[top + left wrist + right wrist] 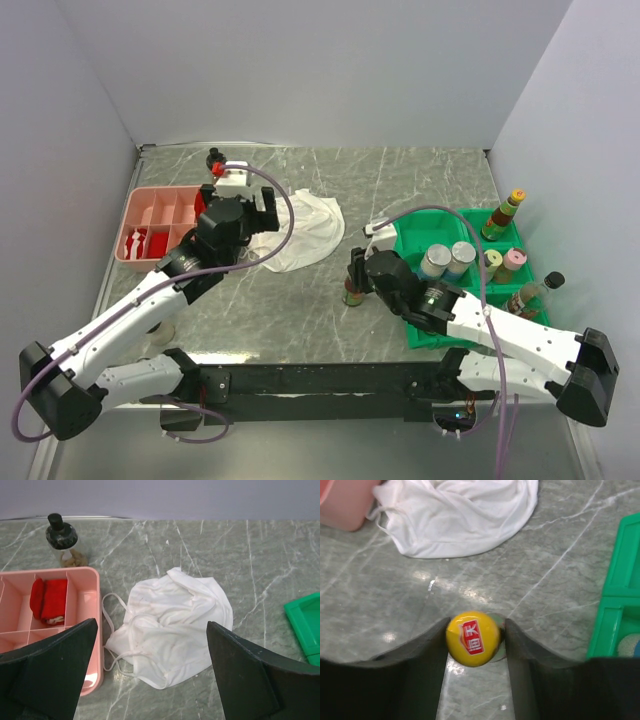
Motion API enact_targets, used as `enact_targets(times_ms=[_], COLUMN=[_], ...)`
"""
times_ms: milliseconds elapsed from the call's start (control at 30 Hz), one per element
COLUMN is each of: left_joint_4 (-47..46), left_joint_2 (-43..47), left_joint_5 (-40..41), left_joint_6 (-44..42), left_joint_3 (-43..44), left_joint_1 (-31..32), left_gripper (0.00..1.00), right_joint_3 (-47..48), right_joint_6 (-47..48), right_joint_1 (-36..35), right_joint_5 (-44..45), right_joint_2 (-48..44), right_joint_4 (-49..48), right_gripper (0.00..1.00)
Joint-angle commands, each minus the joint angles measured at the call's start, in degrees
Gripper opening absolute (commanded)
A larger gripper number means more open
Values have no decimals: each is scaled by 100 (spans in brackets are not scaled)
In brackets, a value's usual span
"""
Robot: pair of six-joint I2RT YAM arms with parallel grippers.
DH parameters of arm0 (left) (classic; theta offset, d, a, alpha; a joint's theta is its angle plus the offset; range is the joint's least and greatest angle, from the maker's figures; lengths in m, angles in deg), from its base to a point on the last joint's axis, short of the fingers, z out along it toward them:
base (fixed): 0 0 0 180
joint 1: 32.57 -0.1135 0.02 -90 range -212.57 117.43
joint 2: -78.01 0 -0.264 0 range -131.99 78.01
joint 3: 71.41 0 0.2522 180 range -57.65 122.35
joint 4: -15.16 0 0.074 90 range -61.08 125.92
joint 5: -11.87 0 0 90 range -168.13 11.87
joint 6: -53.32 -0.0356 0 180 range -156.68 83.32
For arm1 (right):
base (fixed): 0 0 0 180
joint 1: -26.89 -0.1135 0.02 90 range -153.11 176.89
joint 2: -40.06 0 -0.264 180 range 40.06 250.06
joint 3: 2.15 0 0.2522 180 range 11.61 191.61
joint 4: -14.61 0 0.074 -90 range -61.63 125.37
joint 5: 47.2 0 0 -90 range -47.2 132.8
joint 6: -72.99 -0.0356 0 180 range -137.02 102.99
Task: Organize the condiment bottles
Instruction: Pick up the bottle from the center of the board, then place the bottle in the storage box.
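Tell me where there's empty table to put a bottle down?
The biggest bare stretch is the far table, behind the white cloth and the green tray. Another lies in front of the cloth, between the left arm and the yellow-capped bottle in the right gripper. The green tray is crowded with bottles and jars.

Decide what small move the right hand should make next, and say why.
Probably lift the bottle straight up. The right hand seems clamped on it, it stands on the table just outside the green tray, and other bottles already stand in that tray.
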Motion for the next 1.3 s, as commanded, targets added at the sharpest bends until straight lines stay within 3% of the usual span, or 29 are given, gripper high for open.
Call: enact_targets(times_ms=[0, 133, 167, 333, 467, 667, 1033, 1267], left_joint_4=[-293, -399, -434, -574, -698, -566, -513, -487], left_joint_2=[121, 76, 85, 383, 656, 613, 806, 745], left_joint_5=[38, 221, 283, 740, 899, 872, 653, 495], left_joint_6=[-239, -318, -309, -405, -476, -494, -485, -450], left_joint_3=[195, 73, 38, -191, -367, -297, -244, -200], left_joint_1=[27, 176, 211, 211, 220, 220, 220, 220], left_gripper=[97, 97, 97, 97, 97, 97, 97, 97], right_joint_3=[167, 632, 816, 2064, 3398, 4552, 4571, 4009], right_joint_6=[-31, -145, -162, 408, 839, 1235, 1033, 1006], right_joint_1=[16, 199, 244, 717, 1586, 2756, 4654, 5332], right_joint_5=[298, 465, 483, 589, 764, 1071, 1959, 1775], right_joint_2=[82, 98, 160, 651, 1232, 2076, 2516, 2516], right_joint_4=[20, 230, 387, 240, 344, 433, 486, -23], right_gripper=[33, 3, 0, 0, 0, 0, 0, 0])
